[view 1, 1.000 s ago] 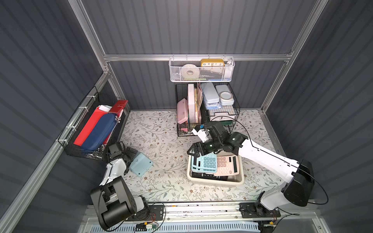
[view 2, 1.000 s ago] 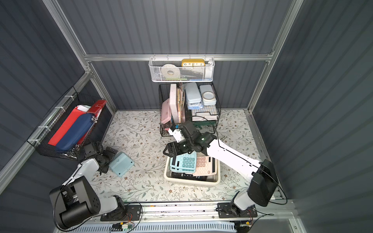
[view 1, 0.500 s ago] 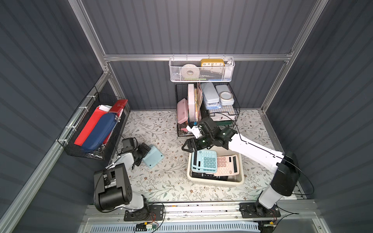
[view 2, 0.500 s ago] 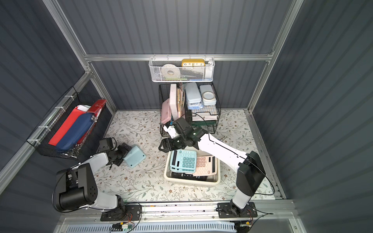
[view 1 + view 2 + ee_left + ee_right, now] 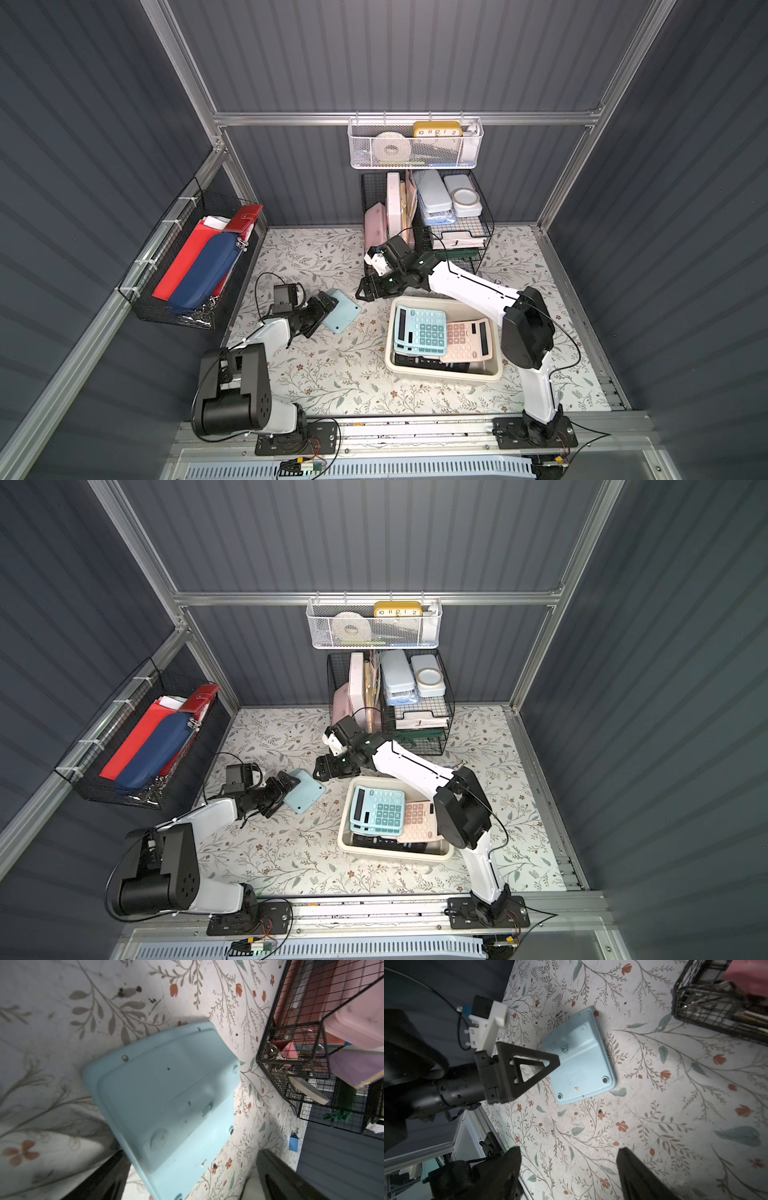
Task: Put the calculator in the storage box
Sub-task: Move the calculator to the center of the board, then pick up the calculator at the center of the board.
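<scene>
A light blue calculator (image 5: 341, 311) (image 5: 305, 791) lies face down on the floral table, left of the storage box (image 5: 444, 376) (image 5: 395, 854). My left gripper (image 5: 316, 316) (image 5: 286, 791) is open at the calculator's left end. In the left wrist view that end (image 5: 166, 1095) sits between the wide jaws of the left gripper (image 5: 191, 1153), against one finger and clear of the other. My right gripper (image 5: 370, 292) (image 5: 328, 770) (image 5: 569, 1159) hangs open and empty just right of the calculator (image 5: 581, 1059). The cream box holds a blue calculator (image 5: 419, 330), a pink one and a black one.
Black wire racks (image 5: 457, 237) full of cases stand at the back, close behind the right gripper. A white mesh basket (image 5: 415, 145) hangs on the back wall. A black wire basket (image 5: 195, 266) with red and blue pouches hangs on the left wall.
The left gripper has moved right and away from the front, and the face-down calculator went with it. The right gripper left the box and swung left over the table.
</scene>
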You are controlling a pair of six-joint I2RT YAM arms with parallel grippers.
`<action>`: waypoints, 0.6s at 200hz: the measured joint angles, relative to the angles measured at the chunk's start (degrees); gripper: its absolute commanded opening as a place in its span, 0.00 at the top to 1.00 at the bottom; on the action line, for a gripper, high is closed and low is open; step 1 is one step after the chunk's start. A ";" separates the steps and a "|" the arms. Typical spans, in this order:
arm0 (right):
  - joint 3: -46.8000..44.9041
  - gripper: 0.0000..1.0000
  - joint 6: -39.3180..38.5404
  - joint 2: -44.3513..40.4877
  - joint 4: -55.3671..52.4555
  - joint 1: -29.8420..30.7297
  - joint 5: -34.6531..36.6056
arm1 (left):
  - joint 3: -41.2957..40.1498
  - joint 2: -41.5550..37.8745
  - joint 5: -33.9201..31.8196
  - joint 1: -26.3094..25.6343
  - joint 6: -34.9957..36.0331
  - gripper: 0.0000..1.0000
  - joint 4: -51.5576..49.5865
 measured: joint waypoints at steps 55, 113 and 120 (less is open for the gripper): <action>7.02 0.24 1.90 8.74 -0.17 0.00 -0.46 | -2.51 -4.66 -0.44 -0.02 -1.27 0.01 -0.35; 13.88 0.32 3.58 16.87 -0.17 0.00 -0.74 | -5.25 -3.21 -0.17 -0.02 -2.34 0.03 1.84; 14.75 0.34 3.72 17.86 -0.09 0.00 -1.03 | -5.55 -3.06 -0.09 -0.02 -2.47 0.04 2.38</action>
